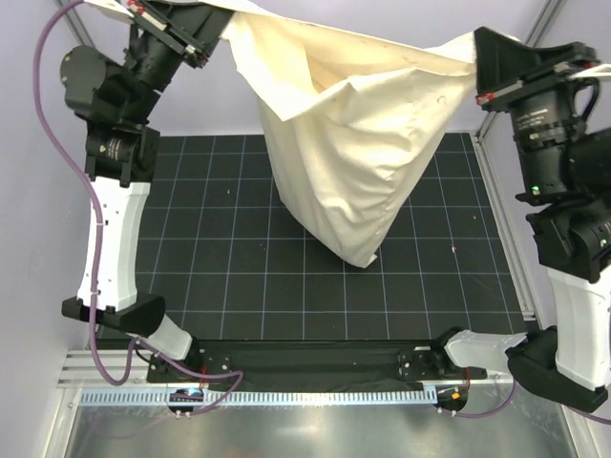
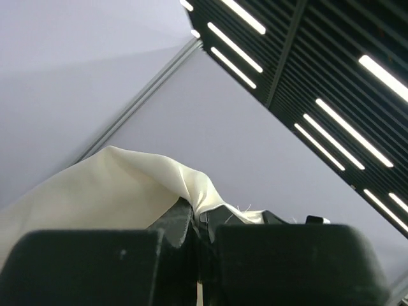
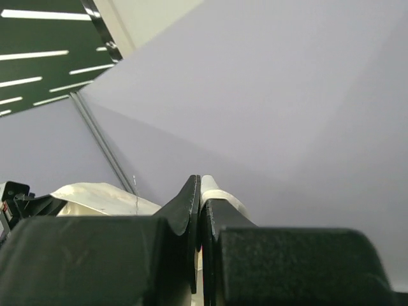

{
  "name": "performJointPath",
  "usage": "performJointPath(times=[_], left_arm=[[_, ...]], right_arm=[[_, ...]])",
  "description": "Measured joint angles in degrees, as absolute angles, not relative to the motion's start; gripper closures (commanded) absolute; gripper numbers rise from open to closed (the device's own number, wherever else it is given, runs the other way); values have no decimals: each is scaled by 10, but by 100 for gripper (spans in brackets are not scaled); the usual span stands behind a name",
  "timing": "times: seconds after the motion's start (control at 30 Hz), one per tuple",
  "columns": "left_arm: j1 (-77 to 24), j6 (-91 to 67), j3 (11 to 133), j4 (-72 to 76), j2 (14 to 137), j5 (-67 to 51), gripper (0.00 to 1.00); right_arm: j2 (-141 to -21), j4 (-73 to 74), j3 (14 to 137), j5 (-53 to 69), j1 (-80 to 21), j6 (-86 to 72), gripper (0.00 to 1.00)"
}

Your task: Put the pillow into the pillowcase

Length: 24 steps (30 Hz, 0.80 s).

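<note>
The cream-white pillowcase (image 1: 344, 162) hangs lifted above the black grid mat (image 1: 220, 277), its mouth stretched between my two grippers and its lower end bulging down to the mat. The pillow does not show; whether it is inside the sack cannot be told. My left gripper (image 1: 205, 38) is shut on the pillowcase's upper left edge; in the left wrist view the cloth (image 2: 95, 191) is pinched between its jaws (image 2: 203, 213). My right gripper (image 1: 482, 69) is shut on the upper right edge; the right wrist view shows cloth (image 3: 95, 196) and a strip of it in the jaws (image 3: 201, 191).
Grey enclosure walls and metal frame posts (image 1: 496, 162) stand close around the mat. The arm bases and a metal rail (image 1: 305, 396) lie along the near edge. Both wrist cameras point upward at walls and ceiling lights (image 2: 331, 134).
</note>
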State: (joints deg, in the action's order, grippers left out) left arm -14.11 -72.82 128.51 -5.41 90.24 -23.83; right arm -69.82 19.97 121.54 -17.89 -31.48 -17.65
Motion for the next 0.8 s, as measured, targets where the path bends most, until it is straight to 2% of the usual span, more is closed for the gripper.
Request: performJointPath(times=[0.1,0.27,0.47,0.67,0.8], left_arm=[[-142,-726,1292,-17,880,-234,100],[-149,-668,1335,-37,831,-212,100],[-150,-655,1282,-32,760,-221,100],[-162,-686,1274,11,834,-209,100],[-208,-679,1286,10,924,-175,100]], right_arm=[[-684,163,1221,-172,-315,-171,96],[-666,130,1225,-133,-320,-183,96],[-628,107,1149,-101,-325,-199,96],[-616,107,1093,-144,-320,-157,96],[-644,127,1132,-187,-318,-122,96]])
